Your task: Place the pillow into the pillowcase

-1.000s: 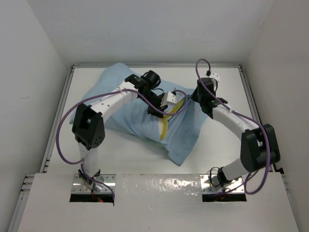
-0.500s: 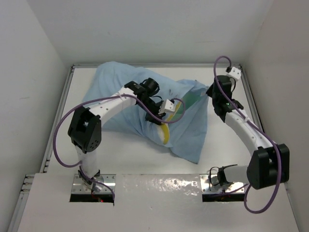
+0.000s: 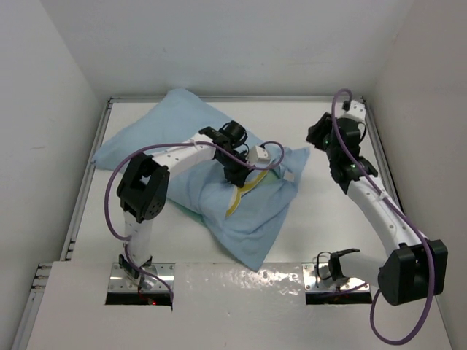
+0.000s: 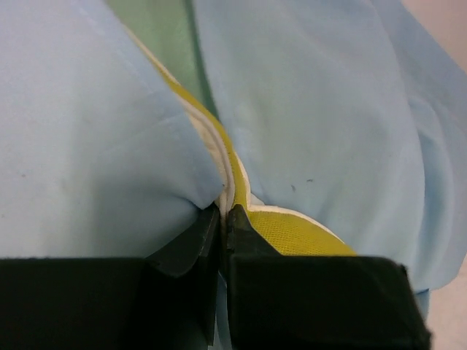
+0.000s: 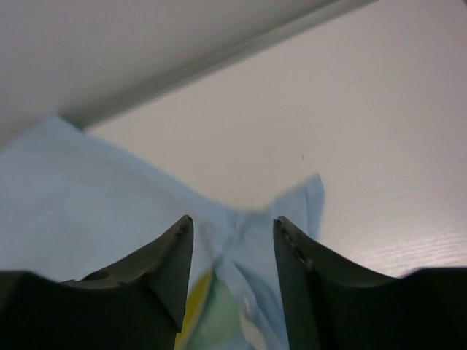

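While the overhead camera gives us the wide shot, with the pillowcase (image 3: 182, 157) sprawled pale-blue side out and lumpy across the left and middle of the table (image 3: 328, 233), it's the left wrist view that delivers the detail. There the left gripper (image 4: 225, 213) is pinched right down, jaws all but meeting, on the white-piped yellow edge band of the pillow (image 4: 292, 235), which pokes out of a slit between two folds of blue cloth. From above you only get a thin yellow streak of that pillow (image 3: 235, 203) curling out of the case just below the left gripper (image 3: 244, 175); most of the pillow is buried inside the cloth. Up close there's also a wedge of sea-green fabric at the top of the slit, barely a fleck in the overhead shot. Over to the other side: the right gripper (image 3: 321, 135) hangs to the right of the case's far-right corner, clear of the cloth, and from up here you can't judge its jaws. Its own camera settles it, with the right gripper (image 5: 230, 226) about half open and nothing between the fingers. Beneath them is a peaked corner of blue cloth on bare table, a hint of yellow and green at the bottom edge, and the table's back rail (image 5: 219, 58) running across the top.
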Tool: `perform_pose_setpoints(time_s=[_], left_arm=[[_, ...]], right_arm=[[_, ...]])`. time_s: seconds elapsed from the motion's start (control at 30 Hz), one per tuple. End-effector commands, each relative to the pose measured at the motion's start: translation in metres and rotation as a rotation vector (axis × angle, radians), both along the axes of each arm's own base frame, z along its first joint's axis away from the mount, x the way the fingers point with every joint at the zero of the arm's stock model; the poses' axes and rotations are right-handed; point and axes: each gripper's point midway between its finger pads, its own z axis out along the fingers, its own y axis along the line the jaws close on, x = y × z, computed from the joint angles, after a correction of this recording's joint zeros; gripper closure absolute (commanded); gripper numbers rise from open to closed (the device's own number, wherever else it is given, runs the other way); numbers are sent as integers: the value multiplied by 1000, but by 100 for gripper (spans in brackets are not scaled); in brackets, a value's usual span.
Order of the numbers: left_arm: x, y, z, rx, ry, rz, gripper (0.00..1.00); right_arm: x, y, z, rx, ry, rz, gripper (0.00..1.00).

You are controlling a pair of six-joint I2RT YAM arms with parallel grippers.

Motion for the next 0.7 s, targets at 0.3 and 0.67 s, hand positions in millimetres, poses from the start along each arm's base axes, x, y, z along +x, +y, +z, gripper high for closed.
perform_pose_setpoints(time_s=[0.3, 0.67], left_arm=[[9, -6, 19, -70, 12, -53, 100], [9, -5, 29, -88, 1, -34, 100]], right_arm=[[-47, 82, -152, 2, 437, 316, 13], [-16, 96, -221, 35, 583, 273, 48]])
